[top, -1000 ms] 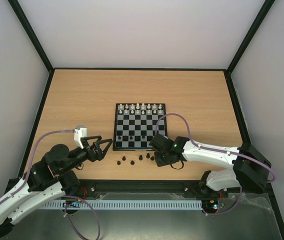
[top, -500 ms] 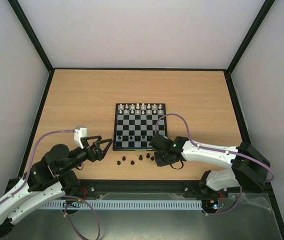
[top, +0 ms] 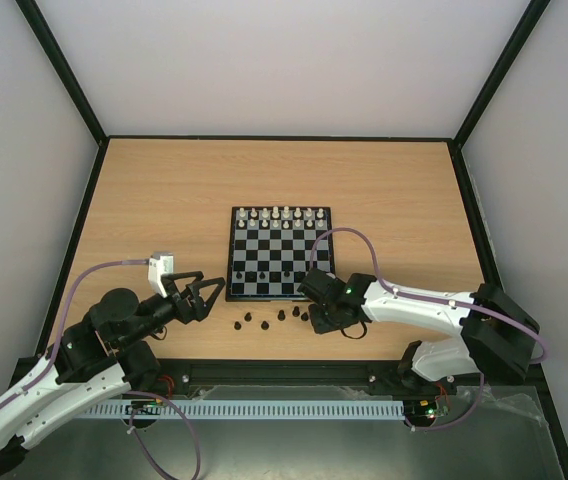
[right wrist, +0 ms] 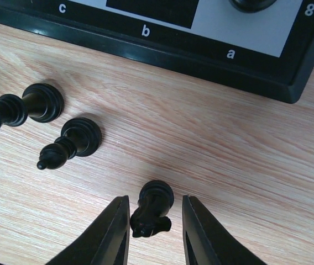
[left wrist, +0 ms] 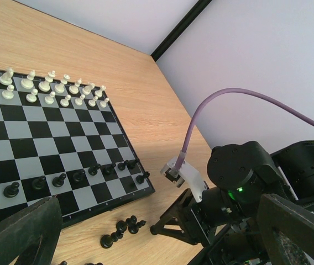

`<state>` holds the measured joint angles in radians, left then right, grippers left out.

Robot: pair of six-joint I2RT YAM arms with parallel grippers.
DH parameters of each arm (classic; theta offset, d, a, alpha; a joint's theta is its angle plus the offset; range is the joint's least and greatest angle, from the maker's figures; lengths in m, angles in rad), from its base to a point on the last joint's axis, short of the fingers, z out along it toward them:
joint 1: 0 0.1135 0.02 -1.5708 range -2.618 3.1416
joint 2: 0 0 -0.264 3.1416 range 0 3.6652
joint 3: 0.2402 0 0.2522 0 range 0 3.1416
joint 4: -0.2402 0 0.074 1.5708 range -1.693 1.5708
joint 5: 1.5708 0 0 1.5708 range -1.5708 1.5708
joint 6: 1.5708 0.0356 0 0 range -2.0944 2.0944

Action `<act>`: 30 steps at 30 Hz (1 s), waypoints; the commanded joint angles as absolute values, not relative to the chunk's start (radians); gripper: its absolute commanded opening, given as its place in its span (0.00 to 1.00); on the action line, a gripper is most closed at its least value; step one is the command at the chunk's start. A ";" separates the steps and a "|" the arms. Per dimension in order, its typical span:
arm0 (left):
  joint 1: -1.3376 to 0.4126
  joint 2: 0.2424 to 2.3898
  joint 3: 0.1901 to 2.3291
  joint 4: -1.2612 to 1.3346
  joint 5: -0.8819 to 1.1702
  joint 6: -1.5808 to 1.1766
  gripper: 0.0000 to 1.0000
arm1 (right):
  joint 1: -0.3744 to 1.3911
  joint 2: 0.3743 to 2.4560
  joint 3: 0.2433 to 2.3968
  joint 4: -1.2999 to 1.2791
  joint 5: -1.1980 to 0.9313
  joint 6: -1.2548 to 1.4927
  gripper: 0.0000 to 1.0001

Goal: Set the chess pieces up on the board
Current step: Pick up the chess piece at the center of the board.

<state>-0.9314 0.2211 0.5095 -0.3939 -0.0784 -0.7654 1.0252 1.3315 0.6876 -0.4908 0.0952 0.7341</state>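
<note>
The board [top: 279,298] lies mid-table, white pieces [top: 280,215] on its far rows and a few dark chess pieces [top: 252,274] near its front. Several more dark chess pieces [top: 264,322] stand loose on the wood before it. My right gripper [top: 314,318] is low over that spot. In the right wrist view its jaws [right wrist: 155,200] straddle a standing dark piece [right wrist: 156,194]; the left finger is at the piece and a gap shows beside the right finger. My left gripper [top: 212,285] hovers wide open left of the board, holding nothing.
Two more dark pieces [right wrist: 74,141] [right wrist: 35,104] stand left of the straddled one, near the board's black border [right wrist: 146,33]. From the left wrist view, the right arm [left wrist: 240,176] and its purple cable [left wrist: 201,121] stand close to the board's corner. Black frame walls ring the table.
Neither arm has visibly shifted in the top view. The pieces on and before the board stay where they were.
</note>
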 commanded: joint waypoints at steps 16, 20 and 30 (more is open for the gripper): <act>-0.933 0.218 0.494 -0.365 -0.071 -0.749 1.00 | 1.032 1.320 0.700 -0.547 0.119 0.737 0.13; -0.933 0.218 0.495 -0.364 -0.071 -0.749 1.00 | 1.032 1.296 0.758 -0.603 0.149 0.730 0.14; -0.933 0.218 0.494 -0.366 -0.069 -0.749 1.00 | 1.014 1.362 0.946 -0.699 0.210 0.668 0.15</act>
